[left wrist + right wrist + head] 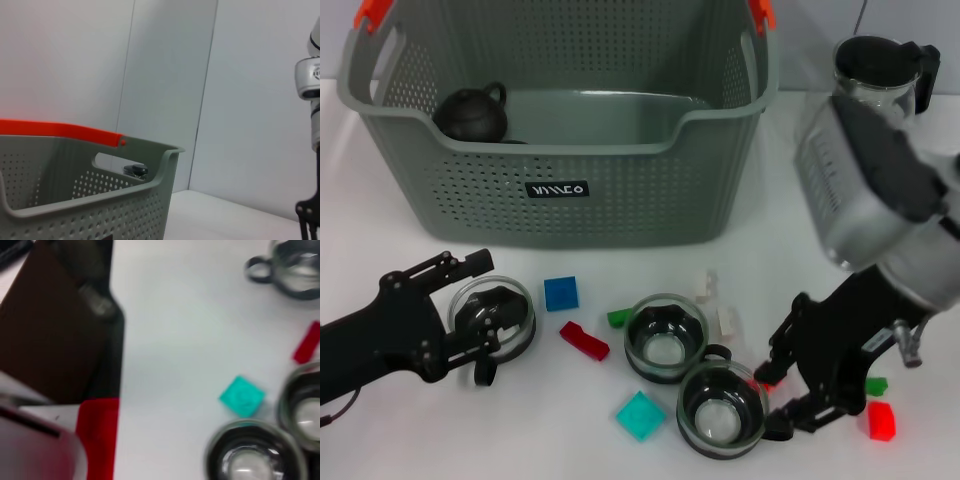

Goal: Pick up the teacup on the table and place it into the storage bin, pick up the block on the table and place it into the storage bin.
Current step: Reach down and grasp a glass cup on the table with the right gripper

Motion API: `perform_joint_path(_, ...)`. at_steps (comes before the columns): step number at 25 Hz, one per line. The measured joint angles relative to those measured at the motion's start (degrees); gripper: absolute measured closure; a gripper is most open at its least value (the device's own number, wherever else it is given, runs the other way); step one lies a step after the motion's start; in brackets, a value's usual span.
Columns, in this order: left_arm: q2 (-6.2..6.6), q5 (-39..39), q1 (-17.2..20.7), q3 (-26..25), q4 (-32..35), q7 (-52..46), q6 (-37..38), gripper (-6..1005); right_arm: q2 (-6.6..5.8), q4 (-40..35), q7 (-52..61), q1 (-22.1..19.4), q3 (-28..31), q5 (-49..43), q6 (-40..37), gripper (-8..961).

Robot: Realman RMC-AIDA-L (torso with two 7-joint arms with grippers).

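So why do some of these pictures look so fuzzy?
Right wrist view: close parts smear most, the red block beside a dark blur, and the turquoise block has soft edges. Head view: the right arm's silver casing is streaked. Left wrist view: the storage bin is fairly crisp.

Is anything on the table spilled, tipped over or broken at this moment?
Nothing stands out. The three glass teacups stand upright on the table, the blocks lie scattered, and the dark teapot sits inside the storage bin.
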Motion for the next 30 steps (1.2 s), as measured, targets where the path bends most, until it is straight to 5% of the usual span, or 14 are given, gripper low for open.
perform_joint_path(14, -0.2, -0.02, -0.13, 0.0, 0.0, -0.03, -0.7, 280, 0.27, 2.66, -0.47, 0.96, -14.67, 2.28, 7.56, 480)
perform_joint_path(30, -0.22, -0.02, -0.02, 0.0, 0.0, 0.01, -0.71, 281, 0.12, 8.12, 0.02, 1.07, -22.07, 1.8, 14.1, 531)
